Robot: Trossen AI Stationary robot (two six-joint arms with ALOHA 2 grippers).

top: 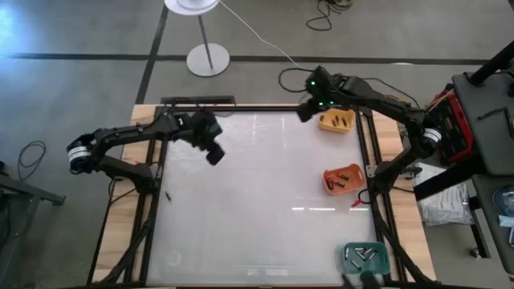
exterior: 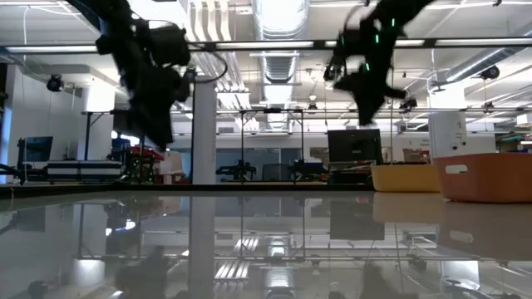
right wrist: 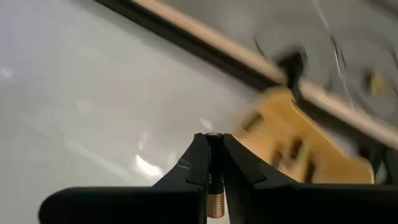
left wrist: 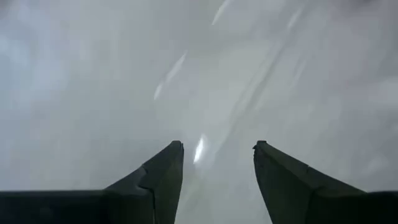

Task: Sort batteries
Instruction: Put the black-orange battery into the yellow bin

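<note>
Clamped between the right gripper's fingers stood one battery, dark with a copper end.

That arm reached over the table's far right corner, just beside the yellow tray; the left gripper hovered spread apart over bare surface.

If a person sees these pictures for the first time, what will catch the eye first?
Probably the right claw, shut on a single dark battery with a coppery end, held above the table's far right part beside the yellow tray. Next come the orange tray at the right edge and the green tray at the near right corner, both holding batteries. The left claw hangs open over bare table.
</note>
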